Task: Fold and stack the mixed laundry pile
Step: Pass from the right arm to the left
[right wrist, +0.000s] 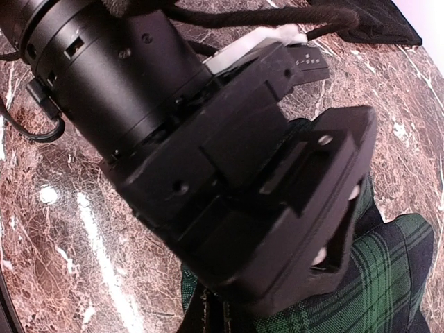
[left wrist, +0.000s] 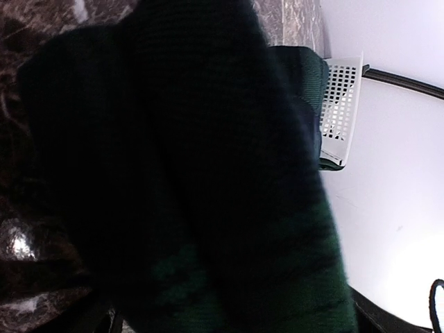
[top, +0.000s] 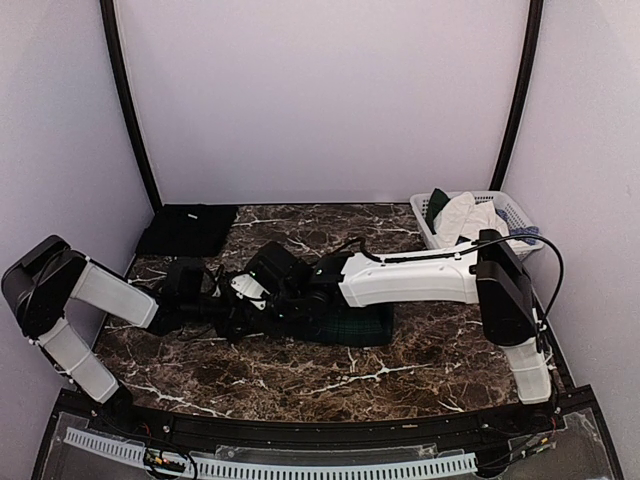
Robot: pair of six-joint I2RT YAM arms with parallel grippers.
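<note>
The dark green-and-navy tartan skirt (top: 350, 325) lies mid-table under my right arm. Its cloth fills the left wrist view (left wrist: 208, 208) and lies between my open left fingers. My right gripper (top: 250, 295) reaches left to the skirt's left end. In the right wrist view the skirt's hem (right wrist: 201, 312) runs up to the bottom edge where my own jaws sit, so it looks pinched, though the fingers are hidden. My left gripper (top: 215, 305) meets it there, and its black body (right wrist: 229, 180) blocks the right wrist view. A black cloth (top: 187, 228) lies flat at the back left.
A white slatted basket (top: 515, 212) stands at the back right with white garments (top: 465, 218) and a bluish item (top: 527, 238) in it; its wall also shows in the left wrist view (left wrist: 341, 104). Both arms meet gripper to gripper over the marble table (top: 300, 375).
</note>
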